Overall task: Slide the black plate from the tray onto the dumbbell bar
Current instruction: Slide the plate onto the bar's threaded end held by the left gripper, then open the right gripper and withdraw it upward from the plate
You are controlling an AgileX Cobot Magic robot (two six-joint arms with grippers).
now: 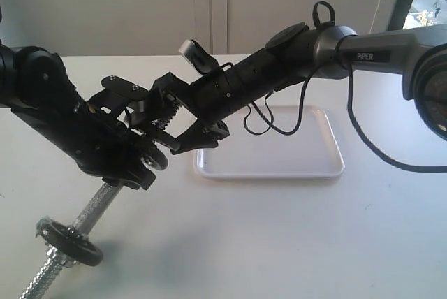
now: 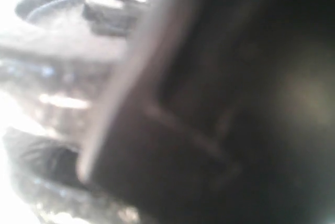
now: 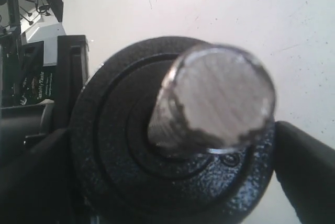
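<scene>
Bar point(image 1: 94, 208) slants up through the left gripper point(image 1: 136, 156), which clamps it. Its top end pokes through the centre hole of the black plate point(image 3: 131, 182), which the right gripper point(image 3: 172, 171) pinches by the rim, jaws spread wide. The tray point(image 1: 279, 170) lies on the table nearby.

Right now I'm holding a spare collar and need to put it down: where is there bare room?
Bare: the near half of the tray and the table in front of it. Crowded: left of the tray, where the left gripper and right gripper meet on the dumbbell bar, slanting to the near left corner.
</scene>
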